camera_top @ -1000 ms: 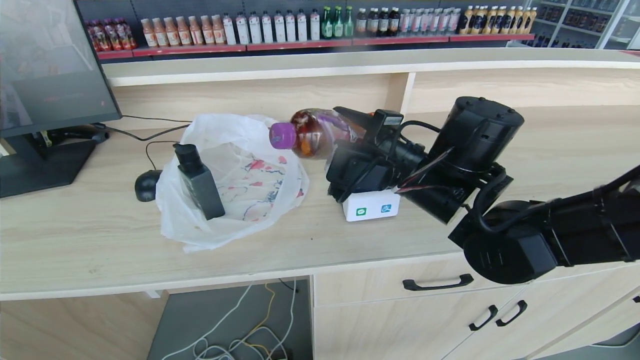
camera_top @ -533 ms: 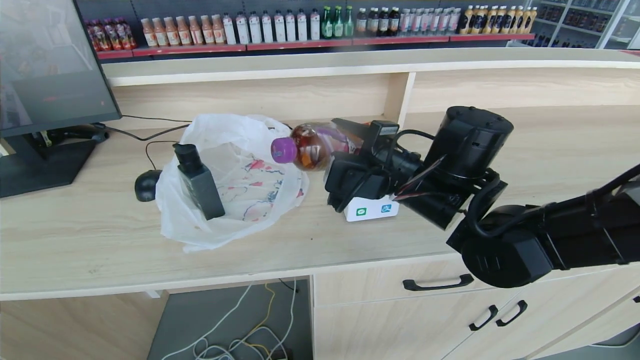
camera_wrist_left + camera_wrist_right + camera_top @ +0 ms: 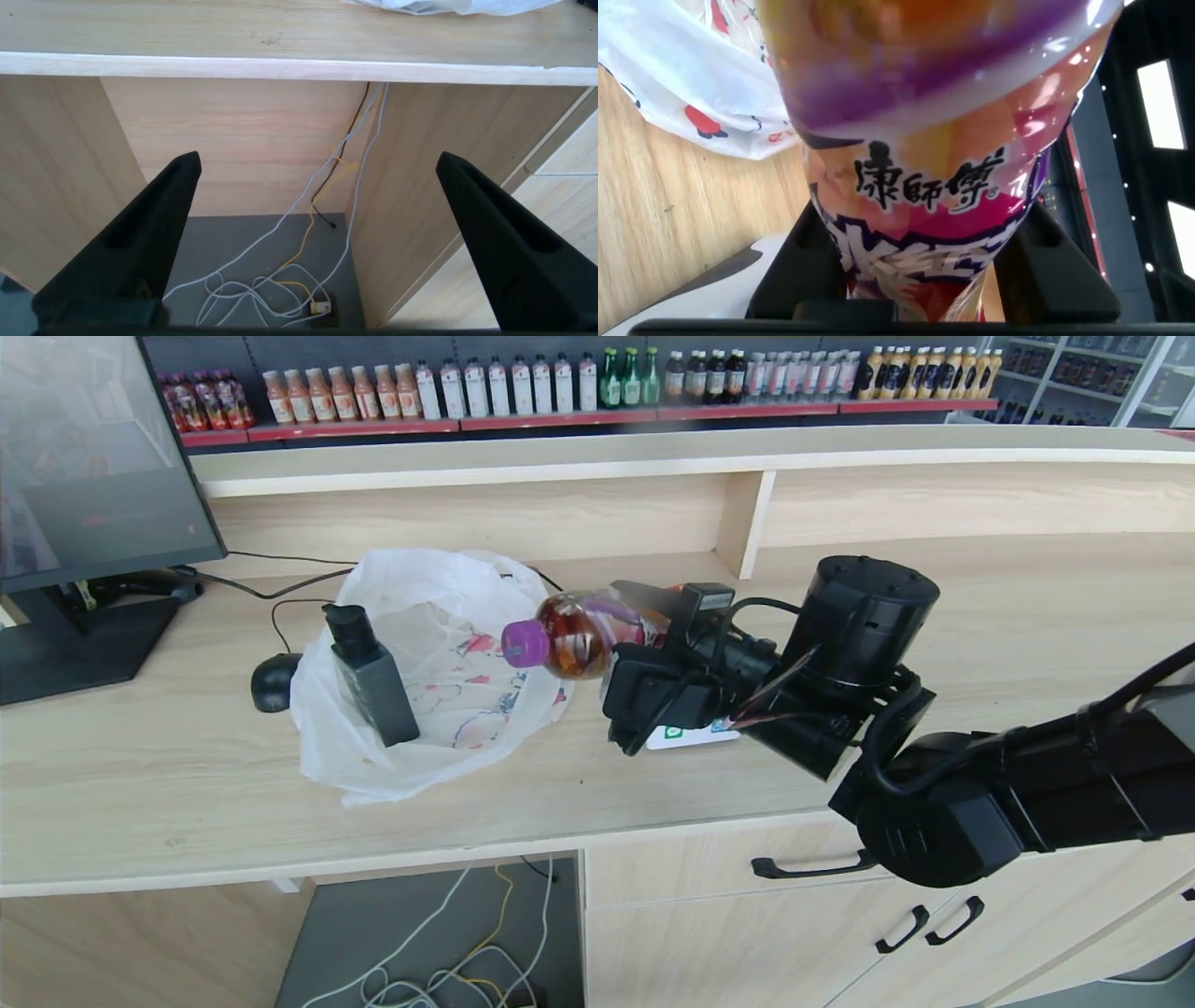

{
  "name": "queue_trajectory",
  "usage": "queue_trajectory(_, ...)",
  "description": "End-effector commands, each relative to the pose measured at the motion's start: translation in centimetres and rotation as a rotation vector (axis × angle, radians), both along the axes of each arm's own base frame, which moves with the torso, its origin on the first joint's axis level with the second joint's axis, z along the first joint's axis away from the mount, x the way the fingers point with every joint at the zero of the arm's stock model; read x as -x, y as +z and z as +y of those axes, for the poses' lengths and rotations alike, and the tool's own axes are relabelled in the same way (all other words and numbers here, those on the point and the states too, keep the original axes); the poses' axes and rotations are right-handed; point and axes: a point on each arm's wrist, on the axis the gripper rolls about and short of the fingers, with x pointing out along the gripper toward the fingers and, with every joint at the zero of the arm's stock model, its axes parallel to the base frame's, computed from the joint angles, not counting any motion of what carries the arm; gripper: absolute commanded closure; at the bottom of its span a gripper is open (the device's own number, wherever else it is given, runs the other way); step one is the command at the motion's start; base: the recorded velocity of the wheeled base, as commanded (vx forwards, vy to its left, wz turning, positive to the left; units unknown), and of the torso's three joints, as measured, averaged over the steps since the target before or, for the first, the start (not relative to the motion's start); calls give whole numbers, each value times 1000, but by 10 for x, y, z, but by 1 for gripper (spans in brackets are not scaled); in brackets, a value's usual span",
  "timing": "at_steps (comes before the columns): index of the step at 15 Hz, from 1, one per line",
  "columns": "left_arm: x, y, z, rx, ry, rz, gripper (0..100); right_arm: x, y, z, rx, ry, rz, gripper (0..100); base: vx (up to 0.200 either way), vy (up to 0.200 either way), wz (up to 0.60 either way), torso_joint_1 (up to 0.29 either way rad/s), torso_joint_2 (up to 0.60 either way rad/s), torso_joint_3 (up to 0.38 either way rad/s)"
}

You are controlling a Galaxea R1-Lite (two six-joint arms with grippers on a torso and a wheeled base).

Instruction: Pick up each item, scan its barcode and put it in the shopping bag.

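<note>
1. Right pincer (image 3: 642, 633): clenched on the drink bottle (image 3: 574, 635), gripping its labelled body. Same clamp seen close up in the right wrist view, bottle (image 3: 924, 140) between the black fingers.
2. Bottle is lying roughly horizontal in the air above the counter (image 3: 187, 775), with its purple cap (image 3: 525, 643) pointing toward the robot's left. The cap end sits over the right-hand rim of the shopping bag (image 3: 420, 579); the rest of the body is outside it.
3. Bag: white plastic with a red print, mouth open, lying on the counter. A black bottle (image 3: 372, 677) leans inside it on the left side.
4. White scanner box (image 3: 691, 735) is on the counter directly below the right pincer, mostly hidden by it.
5. Left pincer (image 3: 318, 159): released, fingers wide apart, nothing between them. It sits below the counter edge, facing the open bay with loose cables (image 3: 280, 280).
6. Other: black mouse (image 3: 274, 681) just beside the bag's left edge, monitor (image 3: 84, 457) at far left, and drink shelves (image 3: 597, 383) behind the counter.
</note>
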Motion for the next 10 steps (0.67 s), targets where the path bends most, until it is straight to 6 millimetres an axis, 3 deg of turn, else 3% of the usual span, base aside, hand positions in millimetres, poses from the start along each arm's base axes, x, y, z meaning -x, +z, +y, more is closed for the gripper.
queue_trajectory(1,0,0,0,0,0,0,0,-1,-1,1,0,0,0,100,0,0,0,0,0,0)
queue_trajectory(10,0,0,0,0,0,0,0,-3,-7,2,11,21,14,100,0,0,0,0,0,0)
